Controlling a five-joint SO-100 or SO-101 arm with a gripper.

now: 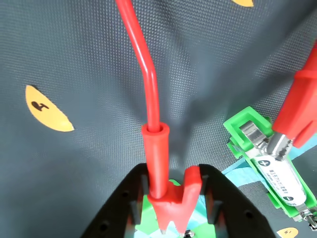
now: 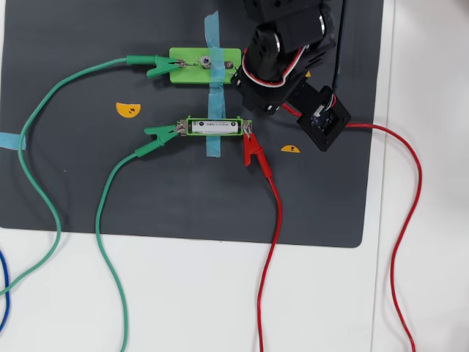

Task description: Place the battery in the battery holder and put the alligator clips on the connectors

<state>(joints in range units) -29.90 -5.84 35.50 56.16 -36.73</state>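
Surface: dark mat on white table, orange stickers, blue tape.
Gripper: clamped on red clip.
Battery: lay inside green holder, clips on both ends.

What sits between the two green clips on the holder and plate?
Overhead view: only bare dark mat between the upper green clip and lower green clip; yellow sticker off aside.

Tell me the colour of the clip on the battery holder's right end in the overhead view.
Red, matching its wire; overhead view shows it best.
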